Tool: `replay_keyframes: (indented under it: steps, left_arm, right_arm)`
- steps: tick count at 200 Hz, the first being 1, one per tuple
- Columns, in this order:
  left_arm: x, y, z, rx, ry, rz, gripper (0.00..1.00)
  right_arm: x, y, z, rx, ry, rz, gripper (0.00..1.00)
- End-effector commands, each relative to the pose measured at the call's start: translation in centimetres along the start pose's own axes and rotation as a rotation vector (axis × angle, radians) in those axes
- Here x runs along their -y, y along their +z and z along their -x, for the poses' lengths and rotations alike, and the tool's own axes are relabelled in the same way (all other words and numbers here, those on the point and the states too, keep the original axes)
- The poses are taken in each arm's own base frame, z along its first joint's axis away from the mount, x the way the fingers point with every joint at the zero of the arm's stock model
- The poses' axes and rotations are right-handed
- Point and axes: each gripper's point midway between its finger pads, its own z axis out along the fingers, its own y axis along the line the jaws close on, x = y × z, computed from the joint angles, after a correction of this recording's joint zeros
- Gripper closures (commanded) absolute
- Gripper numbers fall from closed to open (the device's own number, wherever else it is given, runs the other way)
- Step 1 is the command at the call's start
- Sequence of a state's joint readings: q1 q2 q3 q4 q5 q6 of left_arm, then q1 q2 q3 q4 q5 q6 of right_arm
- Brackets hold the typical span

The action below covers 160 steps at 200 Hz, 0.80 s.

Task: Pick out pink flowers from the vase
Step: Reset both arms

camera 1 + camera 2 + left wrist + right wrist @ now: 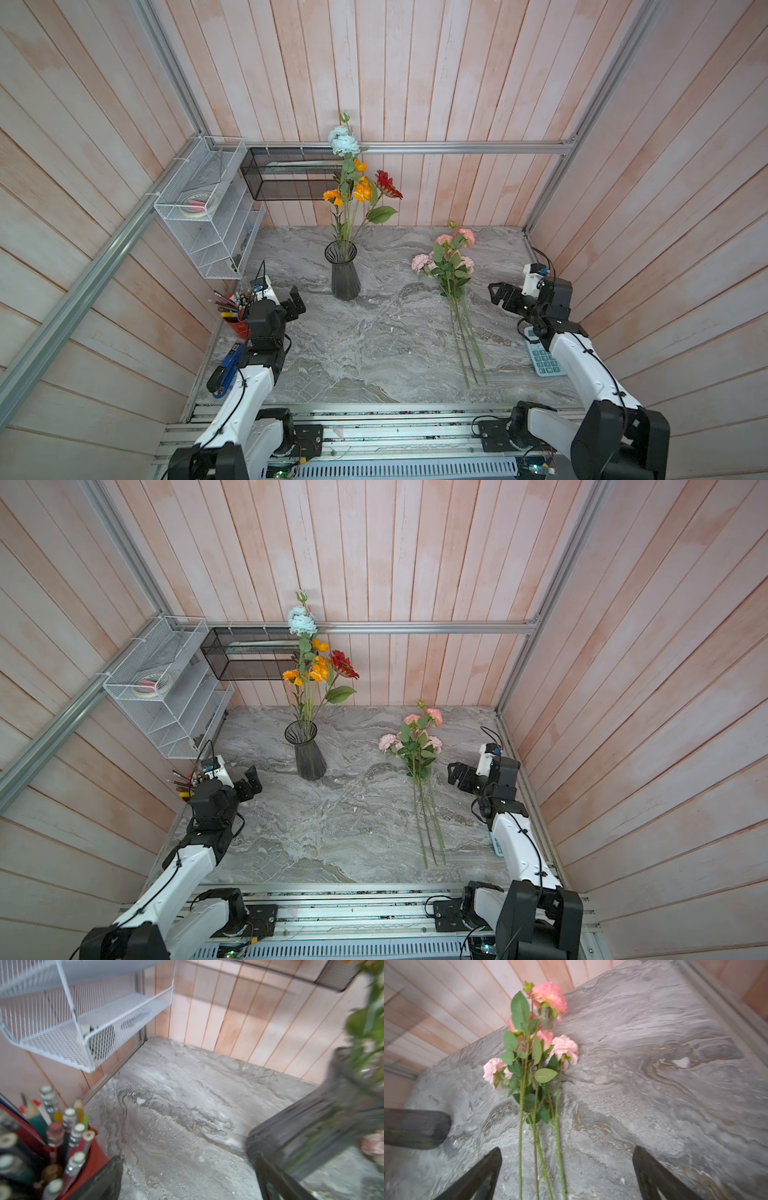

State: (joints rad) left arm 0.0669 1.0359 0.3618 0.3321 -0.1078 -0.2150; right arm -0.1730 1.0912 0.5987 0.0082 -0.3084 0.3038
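While the pink flowers [449, 262] lie flat on the table [374, 353], on the robot's right and well apart from the vase [344, 270], the right gripper [496, 293] hangs just beside their leafy middle with its jaws spread wide and nothing held. The left gripper [296, 305] is likewise spread and empty, near the vase foot but not touching it. In both top views the vase carries only a blue bloom [344, 141], orange flowers [360, 189] and a red flower [388, 185]; no pink head shows in it, so the picking looks complete or nearly so.

Step in hand, as judged: clearing the right arm from the laid bundle. It is best done by lifting straight away from the stalks with the jaws kept wide, since a sideways sweep could catch a leaf and drag the stems.

Materials and form, from the right wrist view: pink flowers [529, 1053] have full, ruffled, cloth-like heads, toothed matte leaves and long thin green stalks lying nearly parallel. These would probably flex and roll easily. The vase is dark, see-through and ribbed, narrow at the waist and flared at the rim. The table is grey, veined and stone-patterned, and looks smooth.
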Motion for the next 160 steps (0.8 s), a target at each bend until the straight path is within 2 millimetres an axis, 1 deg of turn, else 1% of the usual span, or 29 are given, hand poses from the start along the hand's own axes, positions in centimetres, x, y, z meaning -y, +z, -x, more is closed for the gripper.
replay_keyframes:
  steps: [1,7,17,26,33,38,41,48,56,65,74,83,92,99,104,115,123,130,140,145,160]
  left_arm:
    - [-0.6,1.3,-0.1,0.14,-0.029,-0.042,0.0]
    - [-0.7,1.7,-0.4,0.156,-0.029,-0.056,0.0]
    - [-0.5,2.3,0.2,0.184,-0.044,-0.1,0.0]
    - [-0.1,2.8,0.6,0.209,0.013,-0.121,0.0]
    - [0.1,3.1,1.0,0.229,0.013,-0.141,0.0]
    - [0.2,3.8,0.4,0.195,0.01,-0.153,0.0]
    - [0.2,4.0,0.5,0.196,0.017,-0.155,0.0]
    - [0.9,4.1,0.3,0.18,0.038,-0.19,0.0]
    - [1.2,4.0,0.1,0.173,0.047,-0.202,0.0]
    - [1.5,3.5,0.2,0.202,0.055,-0.223,0.0]
    - [2.3,2.9,-0.2,0.213,0.088,-0.261,0.0]
    - [3.2,2.5,-0.9,0.227,0.127,-0.288,0.0]
    - [3.8,2.1,-1.8,0.256,0.161,-0.304,0.0]
    - [4.0,1.3,-1.0,0.323,0.173,-0.309,0.0]
    - [3.7,1.2,-0.9,0.316,0.163,-0.292,0.0]
    - [2.4,1.9,-1.2,0.275,0.137,-0.218,0.0]
    - [2.6,2.0,-1.2,0.28,0.14,-0.231,0.0]
    - [2.9,1.8,-1.0,0.301,0.143,-0.249,0.0]
    - [3.2,1.5,-1.2,0.295,0.154,-0.258,0.0]
    - [3.2,1.4,-1.2,0.297,0.154,-0.254,0.0]
    - [2.8,0.7,-0.9,0.34,0.143,-0.226,0.0]
  right_arm:
    - [1.9,-1.3,4.1,0.28,-0.043,-0.098,0.02]
    - [2.6,-1.5,4.2,0.331,-0.065,-0.131,0.02]
    - [3.5,-1.8,3.8,0.401,-0.104,-0.161,0.02]
    - [3.9,-2.2,3.4,0.469,-0.148,-0.174,0.02]
    - [4.5,-2.4,2.9,0.51,-0.151,-0.19,0.02]
    - [4.8,-2.7,2.7,0.544,-0.15,-0.199,0.02]
    - [5.1,-2.7,2.4,0.55,-0.153,-0.205,0.02]
    - [5.4,-2.7,1.9,0.57,-0.16,-0.209,0.02]
    - [5.5,-2.5,1.4,0.581,-0.169,-0.204,0.02]
    - [5.3,-2.0,0.9,0.58,-0.187,-0.182,0.02]
    - [4.8,-1.9,1.2,0.598,-0.194,-0.151,0.02]
    - [4.1,-1.9,1.4,0.616,-0.231,-0.116,0.02]
    - [4.0,-1.8,1.6,0.633,-0.224,-0.108,0.02]
    - [4.0,-1.1,1.5,0.61,-0.231,-0.101,0.02]
    - [3.8,-0.6,1.2,0.588,-0.247,-0.084,0.02]
    - [2.9,-0.1,0.6,0.579,-0.288,-0.044,0.02]
    - [2.0,0.0,0.0,0.583,-0.329,-0.013,0.02]
    - [1.7,0.4,-0.6,0.576,-0.352,0.0,0.02]
    - [1.4,0.7,-0.3,0.591,-0.356,-0.003,0.02]
    - [1.7,1.3,-0.7,0.548,-0.365,-0.022,0.02]
    - [1.8,3.0,-0.7,0.469,-0.37,-0.036,0.02]
